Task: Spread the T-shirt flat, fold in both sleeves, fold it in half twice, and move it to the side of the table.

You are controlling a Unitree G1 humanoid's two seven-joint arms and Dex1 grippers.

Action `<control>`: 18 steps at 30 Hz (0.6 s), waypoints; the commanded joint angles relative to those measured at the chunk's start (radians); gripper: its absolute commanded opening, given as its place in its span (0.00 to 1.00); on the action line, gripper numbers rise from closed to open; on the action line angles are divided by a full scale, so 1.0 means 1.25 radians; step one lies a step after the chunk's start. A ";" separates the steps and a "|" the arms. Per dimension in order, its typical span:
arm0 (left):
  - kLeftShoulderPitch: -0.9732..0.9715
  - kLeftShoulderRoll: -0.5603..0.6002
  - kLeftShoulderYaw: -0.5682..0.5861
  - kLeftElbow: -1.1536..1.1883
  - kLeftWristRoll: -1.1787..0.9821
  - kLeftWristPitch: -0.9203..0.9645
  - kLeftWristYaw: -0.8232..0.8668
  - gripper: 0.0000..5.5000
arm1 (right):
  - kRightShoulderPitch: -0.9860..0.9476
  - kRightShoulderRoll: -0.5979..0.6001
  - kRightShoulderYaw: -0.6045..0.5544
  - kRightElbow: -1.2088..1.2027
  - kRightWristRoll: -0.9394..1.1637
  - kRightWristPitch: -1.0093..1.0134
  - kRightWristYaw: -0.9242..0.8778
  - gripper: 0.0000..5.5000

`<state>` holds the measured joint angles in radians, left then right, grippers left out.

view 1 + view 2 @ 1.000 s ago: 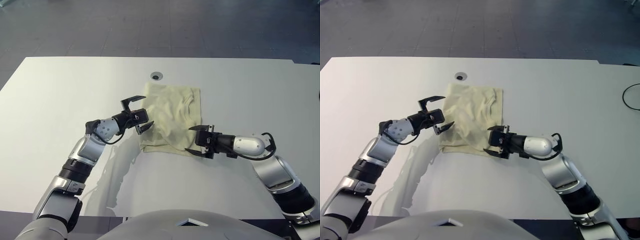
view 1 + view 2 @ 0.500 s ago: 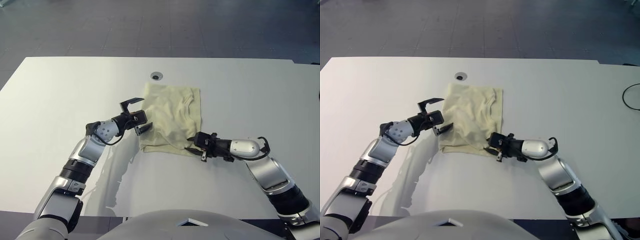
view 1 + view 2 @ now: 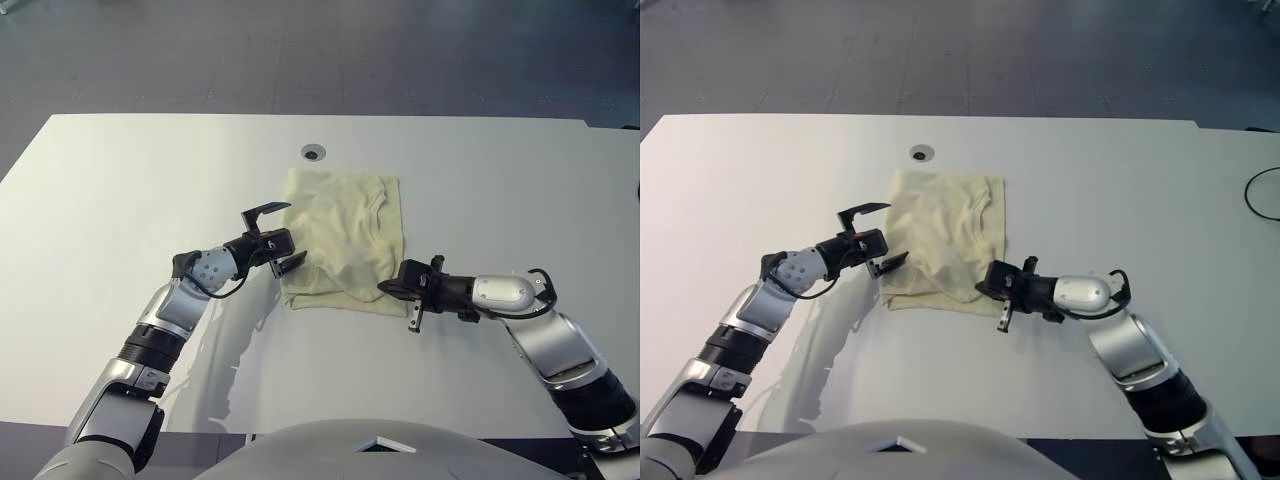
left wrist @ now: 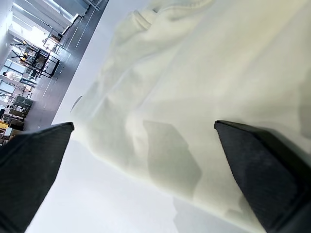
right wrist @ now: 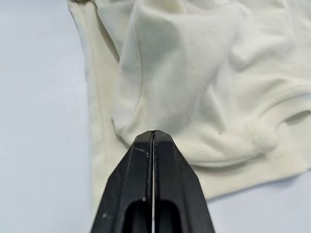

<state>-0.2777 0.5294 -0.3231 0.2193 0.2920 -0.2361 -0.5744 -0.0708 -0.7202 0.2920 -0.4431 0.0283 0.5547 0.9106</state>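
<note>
Cream T-shirt (image 3: 345, 235), left hand (image 3: 296, 231) spread wide just beside its edge, right hand (image 3: 385, 289) pinched together right at its near corner!

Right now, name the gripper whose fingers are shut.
The right gripper, fingers pressed together on the T-shirt's near corner; the left gripper's are spread wide apart.
</note>
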 commanded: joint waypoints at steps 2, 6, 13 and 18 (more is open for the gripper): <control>0.027 0.011 -0.025 0.029 0.027 0.012 -0.020 0.98 | -0.005 -0.009 0.011 -0.026 0.009 -0.020 0.012 0.04; 0.026 0.010 -0.026 0.030 0.027 0.011 -0.020 0.98 | -0.007 0.002 0.022 -0.029 0.004 -0.023 0.004 0.14; 0.017 0.005 -0.028 0.037 0.028 0.011 -0.020 0.98 | -0.020 0.016 0.061 0.018 -0.026 -0.039 -0.019 0.26; 0.014 0.004 -0.029 0.040 0.029 0.011 -0.017 0.98 | -0.024 0.021 0.082 0.037 -0.040 -0.044 -0.022 0.15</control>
<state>-0.2862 0.5289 -0.3278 0.2335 0.2920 -0.2437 -0.5739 -0.0839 -0.6985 0.3836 -0.4098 -0.0101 0.5068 0.8884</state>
